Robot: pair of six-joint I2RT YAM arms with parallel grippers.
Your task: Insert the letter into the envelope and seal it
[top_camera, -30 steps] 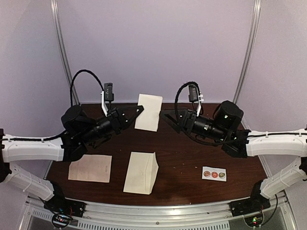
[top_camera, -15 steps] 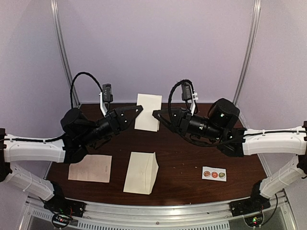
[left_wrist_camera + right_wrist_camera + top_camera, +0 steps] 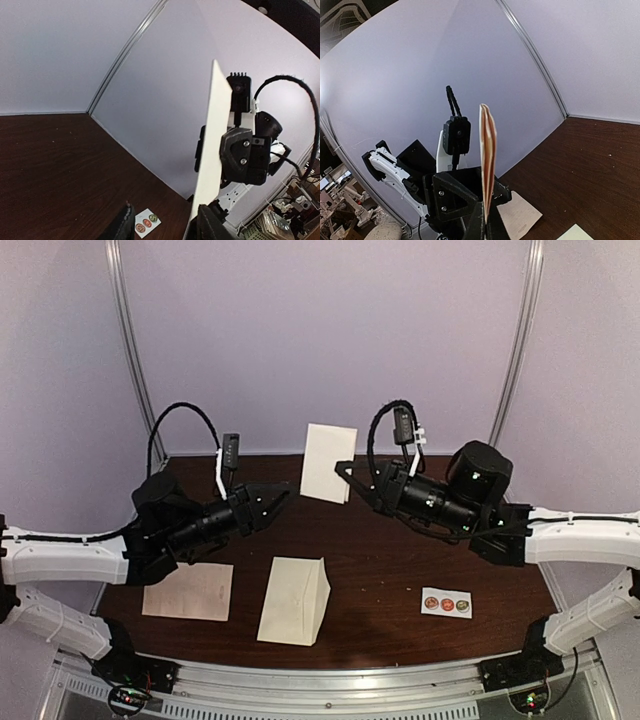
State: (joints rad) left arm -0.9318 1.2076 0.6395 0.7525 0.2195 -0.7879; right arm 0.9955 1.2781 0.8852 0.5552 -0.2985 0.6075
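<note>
The letter (image 3: 328,462), a folded cream sheet, stands upright in the air above the near middle of the table. My right gripper (image 3: 344,472) is shut on its right edge. In the right wrist view the letter (image 3: 487,150) shows edge-on, rising from between the shut fingers of the right gripper (image 3: 484,222). My left gripper (image 3: 281,494) is open, lower and to the left of the letter. In the left wrist view the letter (image 3: 212,145) passes just beside one of the fingers (image 3: 212,224) of the left gripper (image 3: 167,226). The envelope (image 3: 294,600) lies flat at the near middle.
A pinkish creased sheet (image 3: 188,591) lies at the near left of the dark wooden table (image 3: 400,560). A small white strip of round stickers (image 3: 446,603) lies at the near right. The back wall stands well behind the held letter.
The left gripper has opened and dropped back down and left, away from the letter. The right gripper has shut on the letter and carries it slightly up and right.
</note>
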